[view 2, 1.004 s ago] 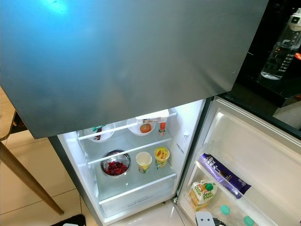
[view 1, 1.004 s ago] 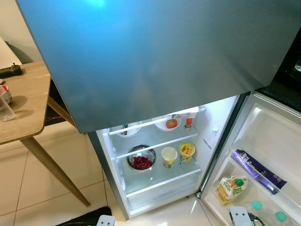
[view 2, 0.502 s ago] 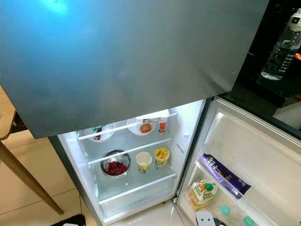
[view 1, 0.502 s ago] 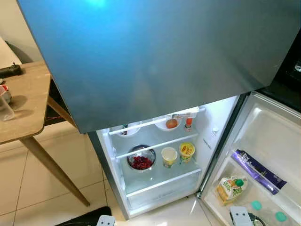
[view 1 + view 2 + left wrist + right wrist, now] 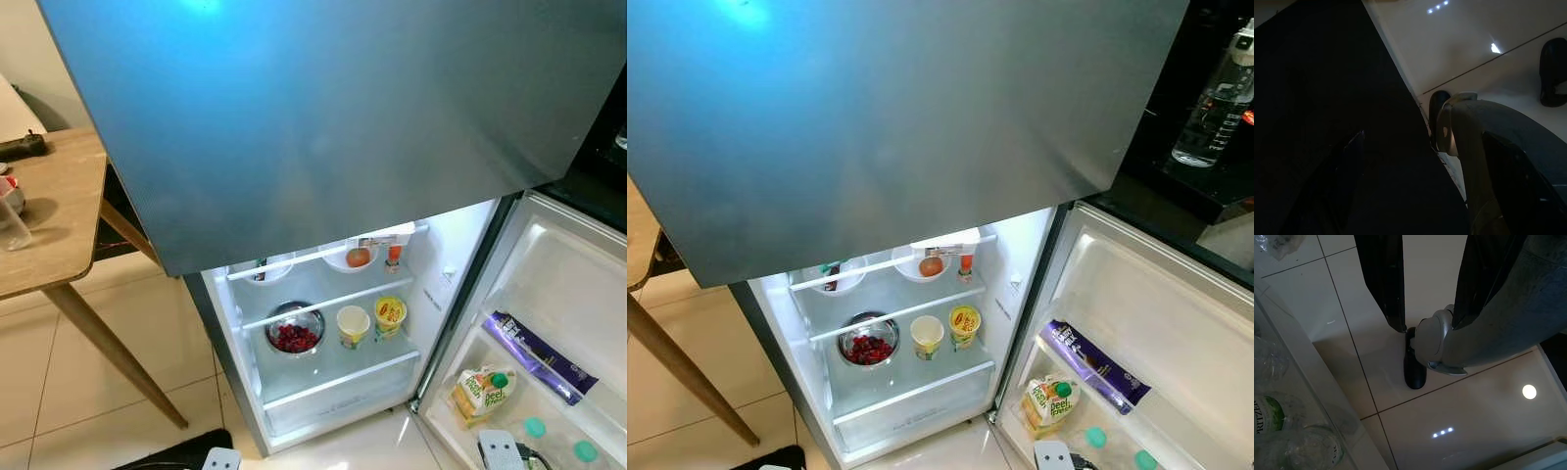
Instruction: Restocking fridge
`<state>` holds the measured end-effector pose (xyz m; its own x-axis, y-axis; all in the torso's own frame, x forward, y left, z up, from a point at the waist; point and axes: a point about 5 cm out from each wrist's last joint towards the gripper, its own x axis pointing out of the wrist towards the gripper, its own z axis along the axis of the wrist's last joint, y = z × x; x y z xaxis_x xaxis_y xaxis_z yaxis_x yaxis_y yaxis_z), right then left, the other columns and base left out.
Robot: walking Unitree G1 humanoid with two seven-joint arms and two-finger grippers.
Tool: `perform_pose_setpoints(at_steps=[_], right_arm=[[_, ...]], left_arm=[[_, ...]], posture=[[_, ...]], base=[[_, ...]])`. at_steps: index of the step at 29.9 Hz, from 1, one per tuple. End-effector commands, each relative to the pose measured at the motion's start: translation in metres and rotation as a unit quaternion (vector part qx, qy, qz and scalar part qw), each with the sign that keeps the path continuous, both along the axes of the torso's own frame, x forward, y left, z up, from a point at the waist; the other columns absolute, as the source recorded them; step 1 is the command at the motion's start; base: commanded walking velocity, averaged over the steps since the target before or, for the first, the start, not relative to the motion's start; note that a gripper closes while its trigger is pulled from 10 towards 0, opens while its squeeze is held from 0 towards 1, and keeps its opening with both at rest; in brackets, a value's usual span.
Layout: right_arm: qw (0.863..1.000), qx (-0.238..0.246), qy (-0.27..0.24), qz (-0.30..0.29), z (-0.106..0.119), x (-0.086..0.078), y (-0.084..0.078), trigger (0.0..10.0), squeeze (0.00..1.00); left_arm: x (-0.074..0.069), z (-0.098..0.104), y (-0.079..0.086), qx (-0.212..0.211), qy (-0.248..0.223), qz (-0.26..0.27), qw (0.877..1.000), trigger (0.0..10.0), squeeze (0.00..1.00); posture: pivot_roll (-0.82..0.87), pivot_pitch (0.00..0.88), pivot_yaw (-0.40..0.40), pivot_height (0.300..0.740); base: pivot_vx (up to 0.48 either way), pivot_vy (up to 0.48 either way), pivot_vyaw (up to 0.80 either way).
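Note:
The fridge's lower compartment [image 5: 328, 377] stands open, lit inside; the closed grey upper door [image 5: 323, 117] looms over it. On the middle shelf sit a metal bowl of red berries [image 5: 294, 334], a paper cup [image 5: 352, 324] and a yellow tub [image 5: 390, 313]. Above them are a bowl holding an orange ball [image 5: 357, 257], a small red bottle [image 5: 393, 255] and a white bowl [image 5: 263, 269]. The open door [image 5: 563, 284] on the right carries a juice carton [image 5: 482, 390] and a purple bar [image 5: 539, 357]. My right gripper [image 5: 1430, 308] hangs open over the floor tiles. The left wrist view is very dark.
A wooden table [image 5: 54, 211] with slanted legs stands left of the fridge, with a clear cup [image 5: 10, 227] on it. A water bottle [image 5: 1215, 98] stands on the dark counter at the right. Clear bottles [image 5: 1278, 431] sit in the door shelf beside my foot [image 5: 1414, 367].

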<state>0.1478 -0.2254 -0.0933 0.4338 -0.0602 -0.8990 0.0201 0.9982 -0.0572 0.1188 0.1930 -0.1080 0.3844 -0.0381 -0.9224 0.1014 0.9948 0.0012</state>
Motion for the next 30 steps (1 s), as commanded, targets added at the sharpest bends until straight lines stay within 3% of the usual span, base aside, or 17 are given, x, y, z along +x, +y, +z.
perform_pose_setpoints(at_steps=[1,30], right_arm=[[1.0,0.0,0.002,0.001,0.0,0.001,0.001,10.0,0.0],[1.0,-0.009,0.005,-0.005,0.001,-0.003,-0.009,10.0,0.0]], left_arm=[[-0.001,-0.001,-0.001,0.001,0.005,-0.002,1.0,10.0,0.0],[-0.006,-0.003,-0.009,-0.008,0.011,0.004,1.0,10.0,0.0]], posture=[[-0.05,0.0,-0.027,0.74],[-0.06,0.0,-0.043,0.74]], base=[[0.0,0.0,0.0],[0.0,0.0,0.0]])
